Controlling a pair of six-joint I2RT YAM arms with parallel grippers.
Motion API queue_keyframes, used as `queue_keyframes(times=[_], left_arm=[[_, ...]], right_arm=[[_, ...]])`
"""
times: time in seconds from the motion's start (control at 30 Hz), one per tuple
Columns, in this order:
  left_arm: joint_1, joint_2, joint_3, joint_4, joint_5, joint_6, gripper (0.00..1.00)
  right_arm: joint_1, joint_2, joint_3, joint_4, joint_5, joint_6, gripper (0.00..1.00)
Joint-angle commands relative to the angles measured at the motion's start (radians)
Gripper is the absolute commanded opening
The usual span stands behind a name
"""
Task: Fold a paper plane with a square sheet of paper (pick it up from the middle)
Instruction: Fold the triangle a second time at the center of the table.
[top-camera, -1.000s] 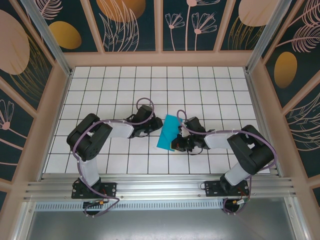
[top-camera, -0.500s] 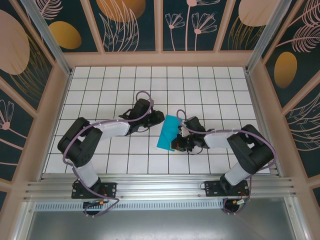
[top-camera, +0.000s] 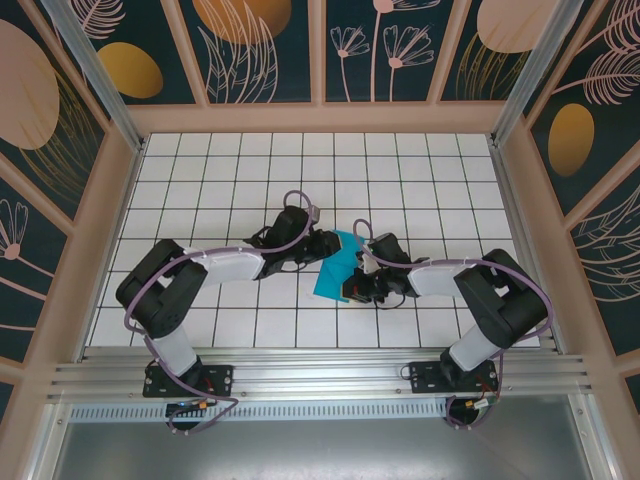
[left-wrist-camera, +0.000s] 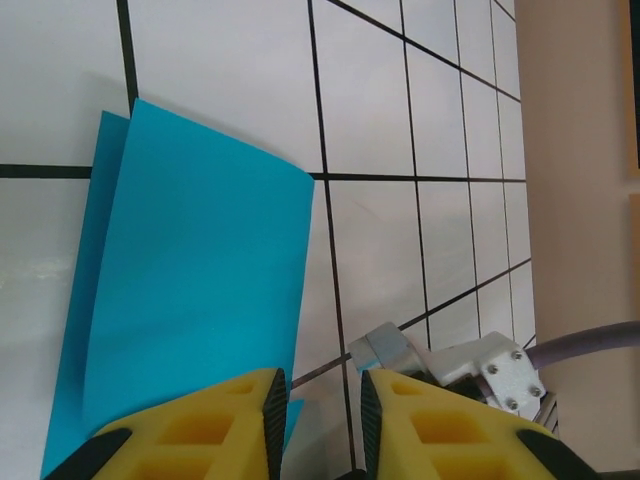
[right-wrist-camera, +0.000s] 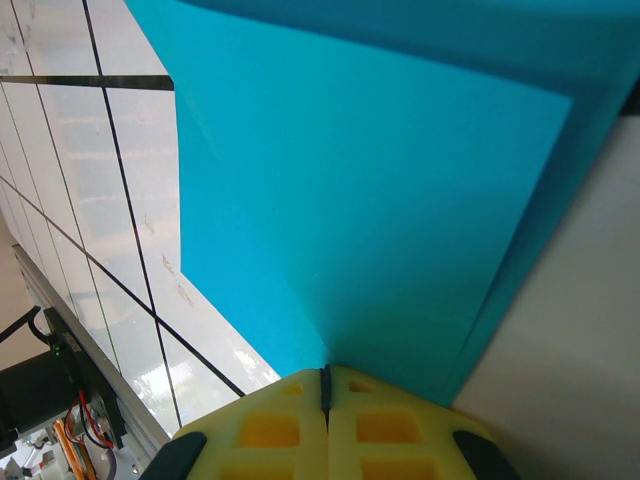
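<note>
Teal paper lies at table centre, long axis near-left to far-right. Your right gripper pinches its near-right edge; your left gripper, jaws slightly apart, hovers at its left edge.

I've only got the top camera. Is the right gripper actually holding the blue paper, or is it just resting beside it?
Observer: Holding it. In the right wrist view the right gripper is shut, pinching the sheet by its edge.
Operator: And the left one?
Observer: The left gripper hangs at the sheet's edge, jaws slightly apart and not closed on it.
Operator: Is the paper lying flat, in a single layer?
Observer: No, it's folded. The left wrist view shows a second layer peeking out along one side.
</note>
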Motion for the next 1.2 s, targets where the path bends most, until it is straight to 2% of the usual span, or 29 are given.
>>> queue_keyframes(times=[0.0,0.33,0.67,0.9,1.17], left_arm=[[0.003,0.049,-0.018,0.079,0.041,-0.032,0.29],[0.001,0.097,-0.011,0.094,0.053,-0.027,0.28],[0.001,0.155,0.008,0.130,0.086,-0.018,0.29],[0.001,0.209,0.023,0.105,0.060,-0.005,0.29],[0.001,0.214,0.014,0.045,0.019,0.022,0.29]], right_arm=[[0.000,0.046,-0.027,-0.128,0.123,-0.011,0.00],[-0.003,-0.009,-0.014,-0.175,0.164,-0.023,0.00],[-0.001,-0.010,-0.013,-0.156,0.149,-0.014,0.00],[-0.001,-0.017,-0.011,-0.163,0.141,-0.013,0.00],[-0.004,-0.108,0.047,-0.119,0.086,0.024,0.00]])
